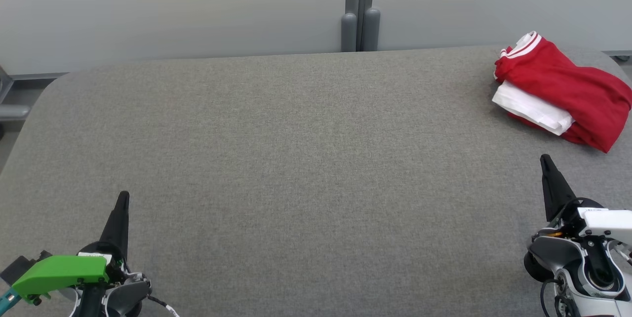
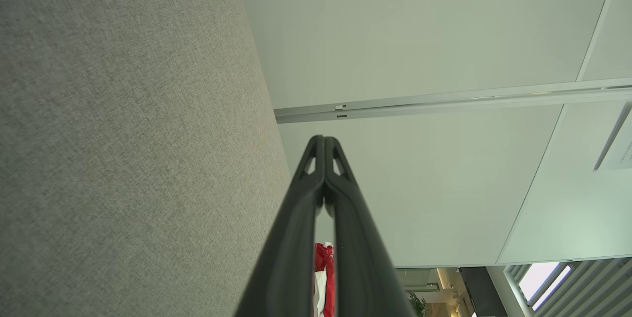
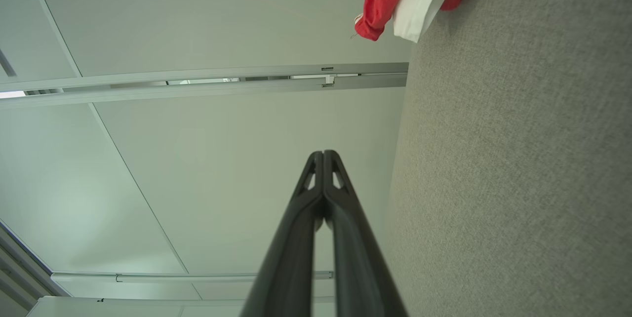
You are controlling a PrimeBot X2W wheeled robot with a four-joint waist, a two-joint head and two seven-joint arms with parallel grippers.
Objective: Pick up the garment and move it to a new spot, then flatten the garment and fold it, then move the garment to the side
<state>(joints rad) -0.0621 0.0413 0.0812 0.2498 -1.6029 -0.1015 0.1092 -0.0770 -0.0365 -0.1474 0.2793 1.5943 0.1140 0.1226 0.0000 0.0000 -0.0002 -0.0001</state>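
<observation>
1. Head view: a red-and-white shirt [image 1: 563,90] lies in a loosely folded bundle at the upper right of the frame, near the far right corner of the grey table [image 1: 296,159]. The left gripper [image 1: 124,194] at lower left and the right gripper [image 1: 544,158] at lower right are both pinched closed on nothing, apart from the cloth.

2. Left wrist view: the left gripper's dark fingers meet at their tips mid-frame and hold nothing. A sliver of the shirt [image 2: 324,257] shows low down in the slit between them. The table [image 2: 123,159] runs down the left side.

3. Right wrist view: the right gripper [image 3: 323,153] is likewise closed and empty, and the shirt [image 3: 385,1] sits at the upper edge. The cloth looks light, soft and limp, and is likely to sag and unfold if lifted by one layer. Pinching through the whole stack at a folded edge, ideally at two spots, seems safest.
</observation>
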